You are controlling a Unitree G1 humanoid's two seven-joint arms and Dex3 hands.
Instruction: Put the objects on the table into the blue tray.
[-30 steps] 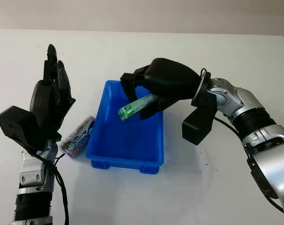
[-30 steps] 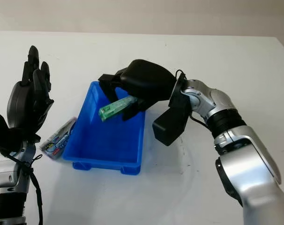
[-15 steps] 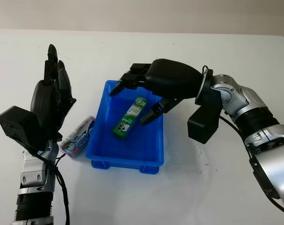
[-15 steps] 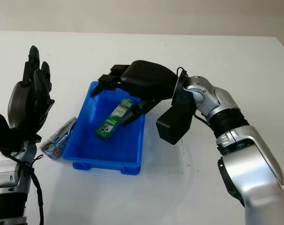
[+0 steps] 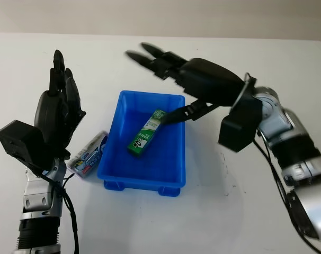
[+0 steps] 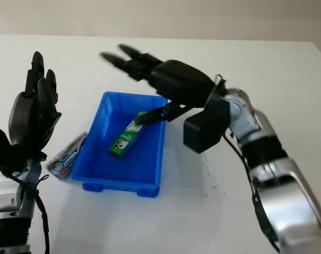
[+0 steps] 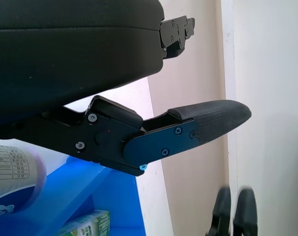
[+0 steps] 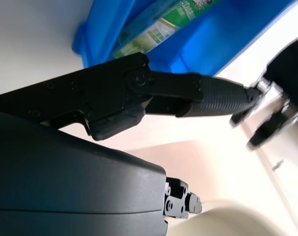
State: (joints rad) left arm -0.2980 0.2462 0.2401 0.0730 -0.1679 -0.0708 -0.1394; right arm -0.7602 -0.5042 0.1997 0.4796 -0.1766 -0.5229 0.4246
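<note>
Green pack lies flat inside blue tray, mid-floor, free of my fingers. My right hand open above tray's 1 o'clock corner, holding nothing. Blue-white packet on table, touching tray's 9 o'clock wall. My left hand open, raised to the left of it. Next, I judge: move left hand right and down onto packet, grip along long sides, lift clear of wall, release low over free floor.

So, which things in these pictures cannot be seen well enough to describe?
- Small packet beside the blue tray: print too small to read.
- Green pack in the tray: label too small.
- Right hand, open above the tray's far end: fingertips motion-blurred.
</note>
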